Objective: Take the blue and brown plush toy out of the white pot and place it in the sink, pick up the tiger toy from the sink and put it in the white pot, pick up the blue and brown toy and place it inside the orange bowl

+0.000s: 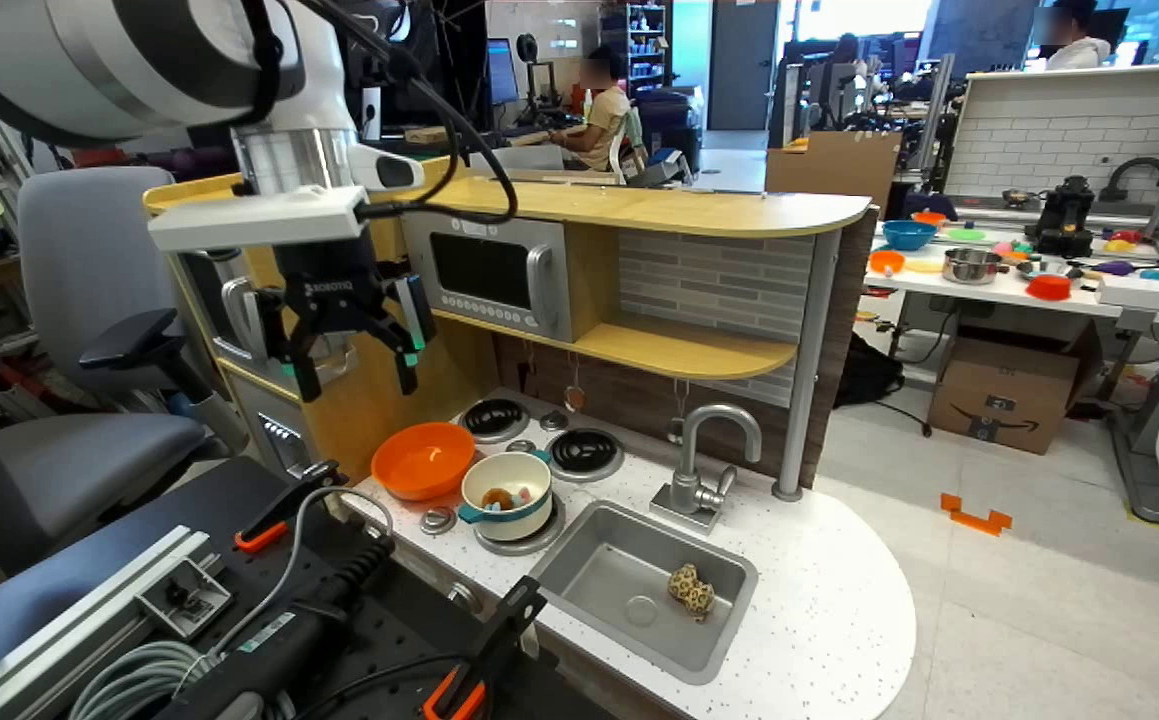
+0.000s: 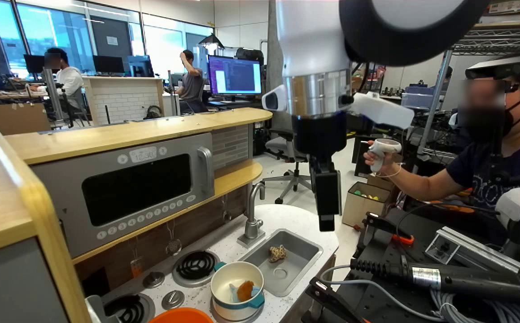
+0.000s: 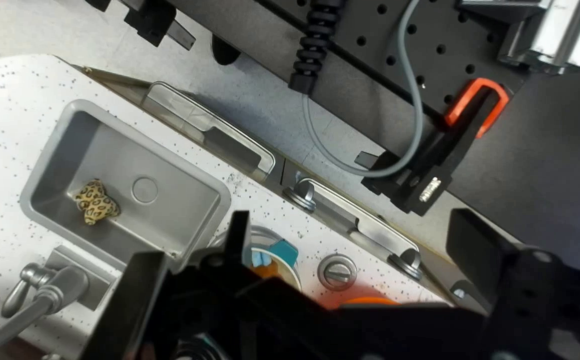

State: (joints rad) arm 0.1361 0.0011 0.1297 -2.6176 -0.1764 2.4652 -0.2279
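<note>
On the speckled white counter [image 1: 839, 600] of a toy kitchen, the white pot [image 1: 511, 527] stands on a burner [image 1: 542, 541], with the orange bowl [image 1: 424, 460] just beside it; I cannot tell whether the two touch. The blue and brown toy [image 2: 245, 291] lies inside the pot, its brown part and its light blue parts both in sight. The sink [image 1: 604, 560] is set into the counter next to the pot, and the tiger toy [image 1: 691, 592], yellowish-brown with dark spots, lies on its floor. It is near the round drain [image 1: 641, 610], on the side closer to the grey tap [image 1: 689, 465].

The claw [image 1: 357, 382] hangs in the air, pointing down, well apart from both toys. Its fingers [image 1: 307, 380] are spread wide, with only air between them. In the wrist view its dark fingers come in from the bottom and hide part of the pot, while the bowl shows as a thin orange strip.

A second burner [image 1: 586, 453], black, shows just behind the pot. A grey microwave [image 1: 484, 275] sits above the counter, with a low wooden shelf [image 1: 689, 345] beside it. A black table [image 1: 419, 610] near the counter bears cables [image 1: 144, 680] and clamps [image 1: 514, 612] with orange parts. In an exterior view a person [image 2: 470, 168] in a headset and dark shirt holds a white controller [image 2: 383, 148].
</note>
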